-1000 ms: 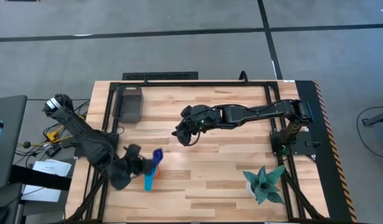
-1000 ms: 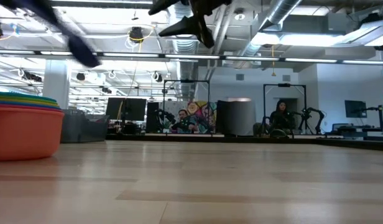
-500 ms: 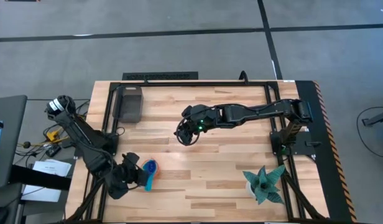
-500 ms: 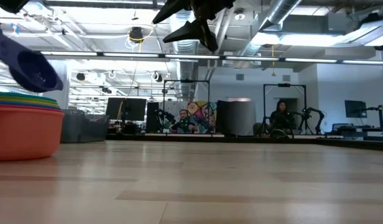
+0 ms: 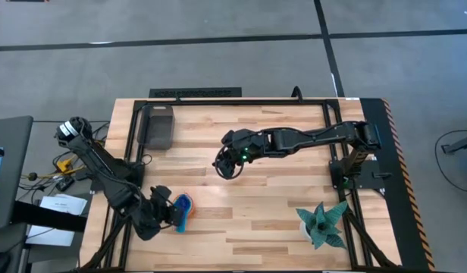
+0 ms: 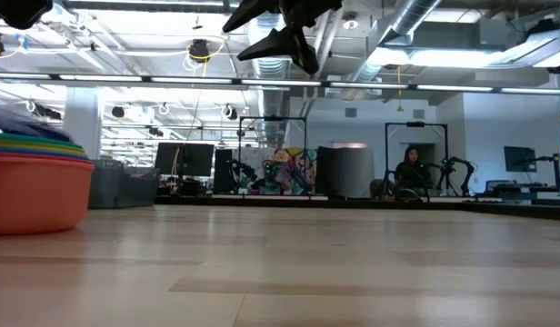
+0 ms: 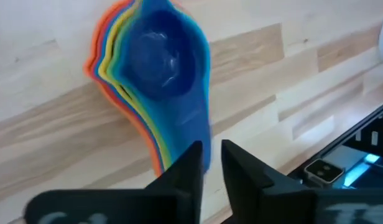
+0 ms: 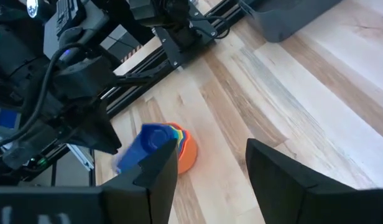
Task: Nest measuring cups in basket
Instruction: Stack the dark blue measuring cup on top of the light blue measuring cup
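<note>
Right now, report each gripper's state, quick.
Left gripper: slightly open, empty, just above the handle of the dark blue measuring cup, which sits atop the nested stack.
Right gripper: open, empty, hovering above mid-table.

Left wrist view | Your left tool [image 7: 209,163] hangs over the wooden surface [image 7: 48,130], its two dark fingers [image 7: 186,171] close together | between their tips you see the blue handle of the top cup | the measuring cups [image 7: 151,68] lie nested, dark blue uppermost, with light blue, green, yellow, orange and red rims fanning out beneath.
</note>
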